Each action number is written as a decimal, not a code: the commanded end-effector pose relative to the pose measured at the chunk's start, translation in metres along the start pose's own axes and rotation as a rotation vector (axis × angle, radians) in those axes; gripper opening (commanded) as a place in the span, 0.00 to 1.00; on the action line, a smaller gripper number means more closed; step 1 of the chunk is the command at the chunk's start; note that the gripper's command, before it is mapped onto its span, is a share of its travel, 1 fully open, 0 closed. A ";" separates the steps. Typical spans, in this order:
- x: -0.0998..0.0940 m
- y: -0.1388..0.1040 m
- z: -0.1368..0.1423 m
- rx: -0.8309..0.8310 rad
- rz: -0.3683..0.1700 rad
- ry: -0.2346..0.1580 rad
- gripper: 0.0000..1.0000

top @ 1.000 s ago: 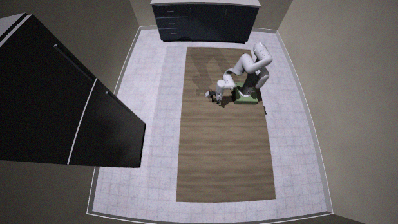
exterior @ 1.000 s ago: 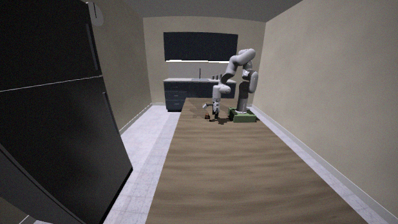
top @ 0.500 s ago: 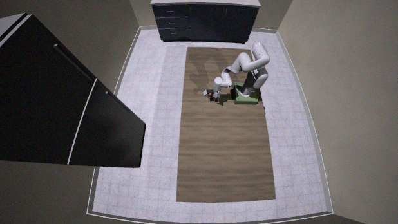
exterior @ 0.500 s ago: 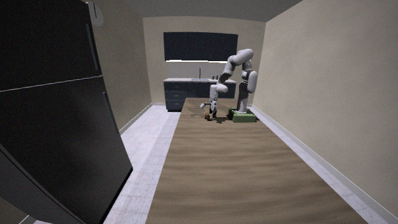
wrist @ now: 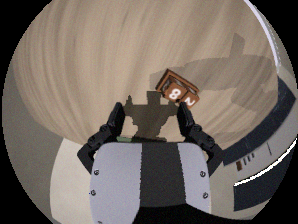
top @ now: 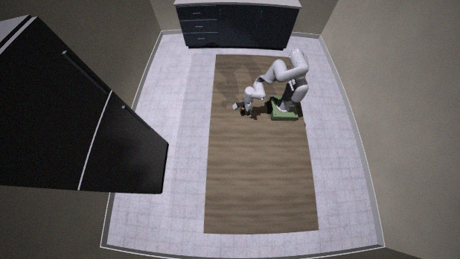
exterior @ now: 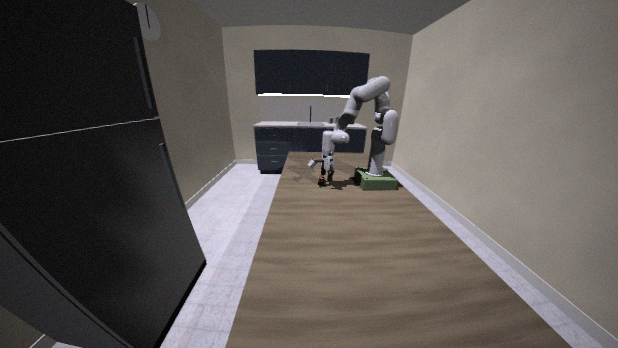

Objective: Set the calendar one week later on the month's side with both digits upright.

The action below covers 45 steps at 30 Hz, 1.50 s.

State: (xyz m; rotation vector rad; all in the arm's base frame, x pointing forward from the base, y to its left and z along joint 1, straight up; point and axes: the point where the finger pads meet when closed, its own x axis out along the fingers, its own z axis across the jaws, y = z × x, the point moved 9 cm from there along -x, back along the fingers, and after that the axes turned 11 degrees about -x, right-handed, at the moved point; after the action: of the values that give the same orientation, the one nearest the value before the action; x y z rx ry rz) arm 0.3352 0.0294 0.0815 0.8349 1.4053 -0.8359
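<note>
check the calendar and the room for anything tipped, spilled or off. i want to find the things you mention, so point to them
Nothing stands out as spilled or broken. The calendar (wrist: 178, 88) sits at a slant to the open hand (wrist: 150, 108), its two cubes side by side, showing 8 and 2. That pair looks odd as a date, though which side faces front isn't clear.

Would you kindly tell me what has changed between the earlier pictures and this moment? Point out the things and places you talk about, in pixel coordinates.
In the top view, the arm's gripper (top: 248, 114) (exterior: 326, 180) (wrist: 150, 108) has moved left, toward the calendar (top: 242, 109) (exterior: 321, 181) (wrist: 174, 93). Its fingers stand open now, holding nothing. The calendar and the green base (top: 284, 116) (exterior: 379, 184) show no visible shift.
</note>
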 end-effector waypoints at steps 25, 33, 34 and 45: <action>0.000 0.011 0.057 -0.267 0.001 -0.001 1.00; 0.000 0.015 0.081 -0.345 0.001 -0.001 1.00; 0.000 0.015 0.082 -0.351 0.001 -0.001 1.00; 0.000 0.020 0.108 -0.460 0.001 -0.001 1.00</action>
State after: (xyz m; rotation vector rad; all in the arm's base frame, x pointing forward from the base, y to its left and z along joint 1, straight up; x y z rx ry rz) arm 0.3944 -0.0454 0.0808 0.4916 1.5168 -0.4925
